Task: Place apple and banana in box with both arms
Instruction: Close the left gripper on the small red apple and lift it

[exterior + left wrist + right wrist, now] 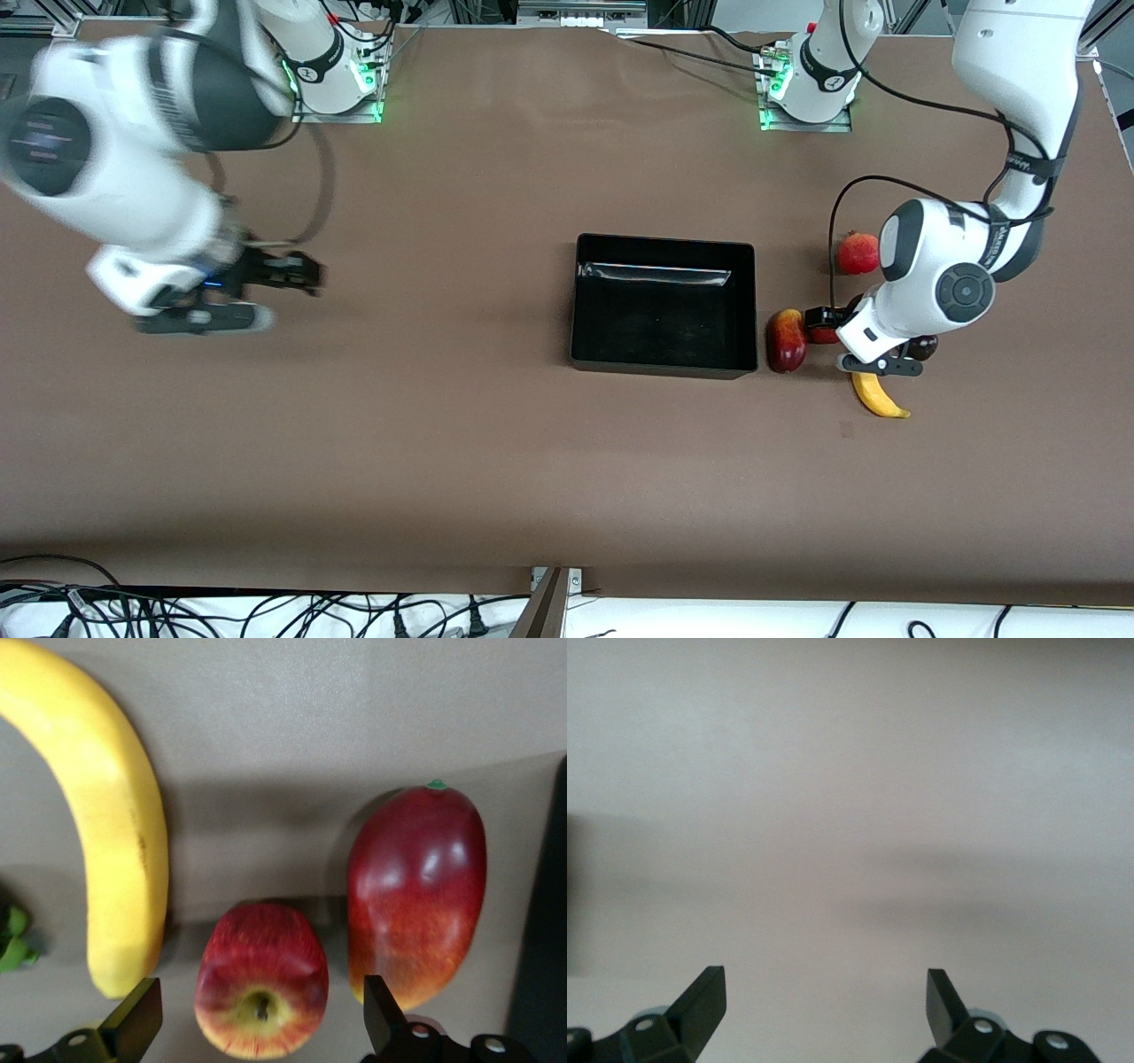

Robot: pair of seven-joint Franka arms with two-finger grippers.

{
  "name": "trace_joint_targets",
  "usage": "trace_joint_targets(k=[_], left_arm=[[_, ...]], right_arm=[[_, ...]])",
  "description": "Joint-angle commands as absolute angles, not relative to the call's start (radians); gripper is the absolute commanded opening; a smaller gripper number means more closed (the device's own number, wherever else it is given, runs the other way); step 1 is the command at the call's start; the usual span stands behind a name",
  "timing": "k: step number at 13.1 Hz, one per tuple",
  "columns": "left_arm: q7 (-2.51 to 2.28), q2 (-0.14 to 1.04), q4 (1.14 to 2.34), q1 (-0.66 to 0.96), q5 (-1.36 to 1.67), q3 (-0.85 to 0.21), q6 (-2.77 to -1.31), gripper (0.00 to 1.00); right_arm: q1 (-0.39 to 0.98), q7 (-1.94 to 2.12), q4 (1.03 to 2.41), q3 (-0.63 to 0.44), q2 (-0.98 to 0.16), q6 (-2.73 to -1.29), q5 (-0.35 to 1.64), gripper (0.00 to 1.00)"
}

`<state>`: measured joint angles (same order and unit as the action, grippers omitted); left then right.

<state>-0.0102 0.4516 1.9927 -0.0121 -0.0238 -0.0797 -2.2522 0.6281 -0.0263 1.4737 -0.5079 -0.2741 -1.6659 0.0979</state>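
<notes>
Beside the box [664,306], toward the left arm's end of the table, the left gripper [257,1019] hangs with fingers spread wide on either side of the apple [261,992], probably not touching it. Its wrist view shows the apple between banana [111,833] and mango [416,890]; the front view mostly hides the apple under the wrist. The right gripper [824,1010], jaws parted and empty, is over bare table [850,815], well apart from the box.
</notes>
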Motion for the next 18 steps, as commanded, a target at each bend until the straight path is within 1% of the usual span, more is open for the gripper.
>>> trace_joint_targets(k=[1,3,4,5,6,7,8,9,10,11,12,13,14,15,16,18], left_arm=[[0.012,0.466,1.994,-0.009,-0.060,-0.078,-2.287,1.00],[0.040,0.477,2.003,-0.011,-0.064,-0.078,-2.312,1.00],[0.055,0.482,2.003,-0.017,-0.064,-0.078,-2.313,1.00],[0.055,0.485,2.005,-0.018,-0.064,-0.078,-2.313,1.00],[0.057,0.483,2.009,-0.018,-0.064,-0.078,-2.312,1.00],[0.057,0.483,2.013,-0.018,-0.063,-0.078,-2.310,1.00],[0.057,0.482,2.014,-0.018,-0.063,-0.078,-2.307,1.00],[0.057,0.480,2.022,-0.020,-0.063,-0.078,-2.306,1.00],[0.058,0.480,2.022,-0.020,-0.063,-0.078,-2.303,1.00],[0.060,0.480,2.020,-0.020,-0.063,-0.078,-2.299,0.78],[0.061,0.477,2.014,-0.018,-0.063,-0.078,-2.281,0.45],[0.061,0.473,1.994,-0.017,-0.063,-0.080,-2.231,0.13],[0.060,0.469,1.952,-0.008,-0.063,-0.080,-2.165,0.00],[0.060,0.466,1.904,-0.009,-0.054,-0.080,-2.095,0.00],[0.058,0.456,1.849,-0.009,-0.051,-0.087,-2.026,0.00],[0.054,0.436,1.726,-0.011,-0.045,-0.127,-1.875,0.00]], right_arm=[[0.635,0.023,1.489,-0.531,-0.249,-1.649,0.110,1.00],[0.614,0.020,1.480,-0.512,-0.215,-1.594,0.098,1.00],[0.538,0.023,1.497,-0.449,-0.172,-1.568,0.095,1.00],[0.428,0.025,1.515,-0.348,-0.140,-1.534,0.068,1.00],[0.360,0.025,1.587,-0.303,-0.096,-1.537,0.057,1.00],[0.303,0.025,1.650,-0.228,-0.048,-1.584,0.028,1.00],[0.214,0.023,1.713,-0.133,-0.005,-1.633,-0.015,1.00],[0.128,0.023,1.739,-0.062,0.015,-1.643,-0.020,1.00],[0.100,0.023,1.740,-0.037,0.015,-1.641,-0.017,1.00],[0.089,0.023,1.735,-0.034,0.015,-1.640,-0.023,1.00],[0.087,0.026,1.717,-0.035,0.009,-1.632,-0.035,1.00],[0.084,0.031,1.679,-0.044,-0.004,-1.584,-0.050,1.00],[0.084,0.028,1.627,-0.054,-0.023,-1.539,-0.051,1.00],[0.083,0.032,1.584,-0.055,-0.047,-1.520,-0.051,1.00],[0.083,0.031,1.569,-0.055,-0.055,-1.503,-0.052,1.00],[0.087,0.021,1.572,-0.054,-0.054,-1.491,-0.064,1.00]])
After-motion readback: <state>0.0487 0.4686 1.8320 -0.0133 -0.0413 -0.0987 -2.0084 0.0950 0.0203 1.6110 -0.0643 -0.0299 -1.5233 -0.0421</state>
